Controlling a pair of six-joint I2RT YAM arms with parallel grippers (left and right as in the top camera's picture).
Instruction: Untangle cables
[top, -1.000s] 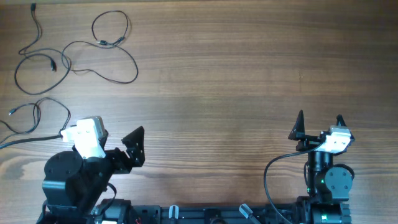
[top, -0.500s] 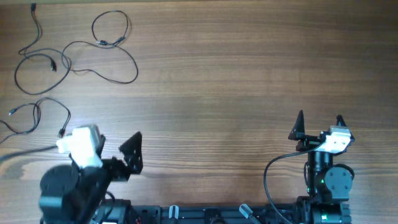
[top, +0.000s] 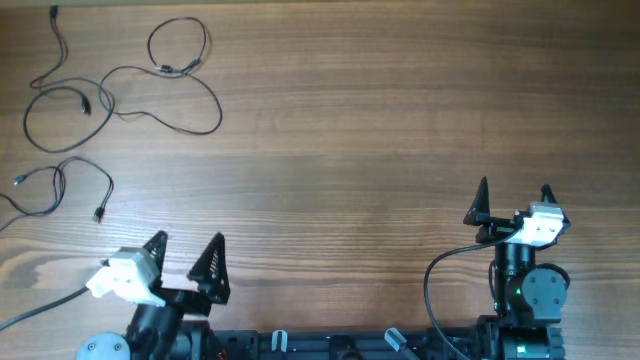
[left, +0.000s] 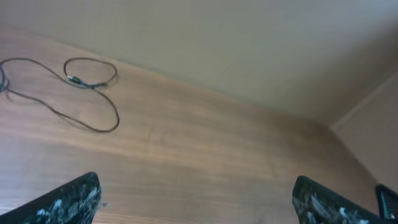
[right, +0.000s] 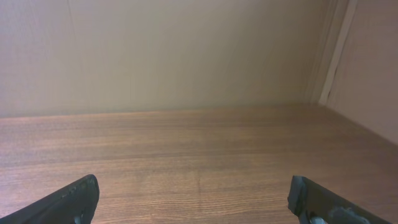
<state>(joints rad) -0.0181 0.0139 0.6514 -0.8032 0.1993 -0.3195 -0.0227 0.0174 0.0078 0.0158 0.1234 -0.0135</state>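
Loosely looped at ten o'clock on the brown wooden table (top: 350, 130), thin black cords with small metal-tipped plugs (top: 178, 68) look light, limp and snag-prone, best pinched near a plug end, while the left black two-finger gripper (top: 188, 245) and the right gripper (top: 514, 192) both gape wide, holding nothing.

Three thin black cables (top: 178, 68), one wooden table (top: 380, 120), one left hand (top: 188, 240) and one right hand (top: 514, 186).

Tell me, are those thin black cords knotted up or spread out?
Spread out: the cables lie in loose, flat loops, no tight bundle. Whether overlapping strands are hooked together, cannot tell.
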